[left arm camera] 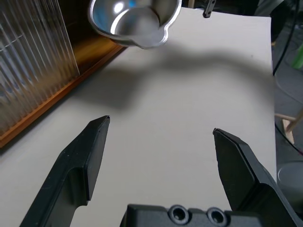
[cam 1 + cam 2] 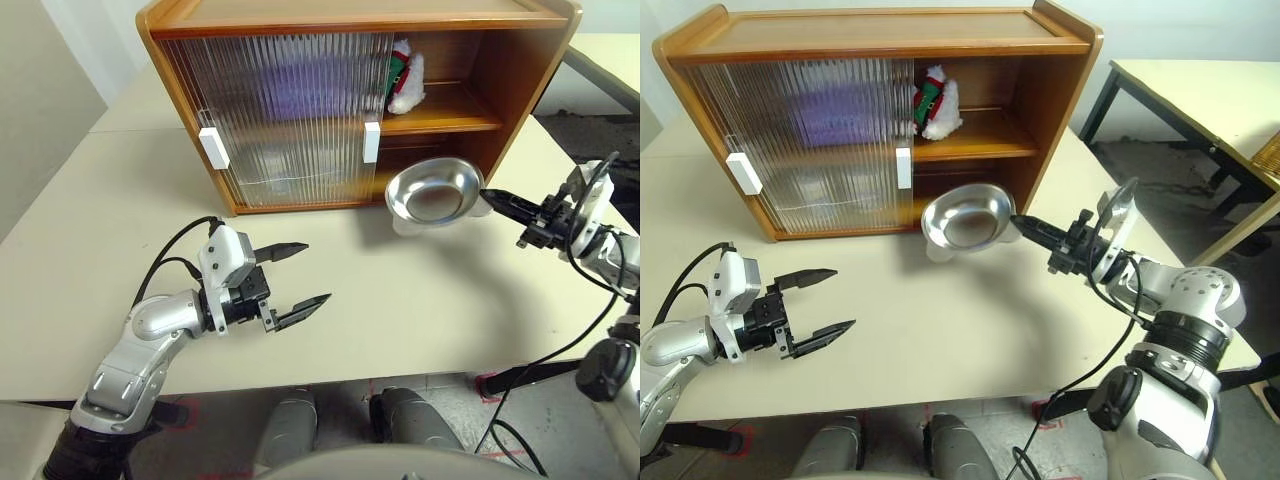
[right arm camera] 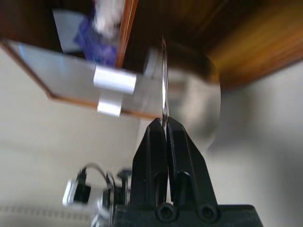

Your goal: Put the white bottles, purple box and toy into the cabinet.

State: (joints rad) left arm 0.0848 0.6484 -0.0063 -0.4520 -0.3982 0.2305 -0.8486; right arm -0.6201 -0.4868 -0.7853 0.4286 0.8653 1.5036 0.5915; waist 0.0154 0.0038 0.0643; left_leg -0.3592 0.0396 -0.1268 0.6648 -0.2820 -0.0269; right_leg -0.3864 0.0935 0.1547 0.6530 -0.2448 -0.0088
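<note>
On the pale table, at its far side, stands the cabinet, orange-brown wood, with both ribbed sliding doors drawn over its left part, each carrying a white handle, so that the right part is open. A blurred purple shape shows through the ribbed panels on the upper level; it is probably the purple box, though the panels hide its detail. The white bottles cannot be made out behind the doors. The toy, a white bear with red hat and striped scarf, sits upright on the inner shelf at the left edge of the open part, just beside the door edge. A steel bowl hangs in the air in front of the open lower compartment, above the table. The right gripper has its fingers pressed together on the bowl's rim and points roughly level toward the cabinet. The left gripper hovers low over the table, well apart from the cabinet front, fingers spread wide with nothing between them.
</note>
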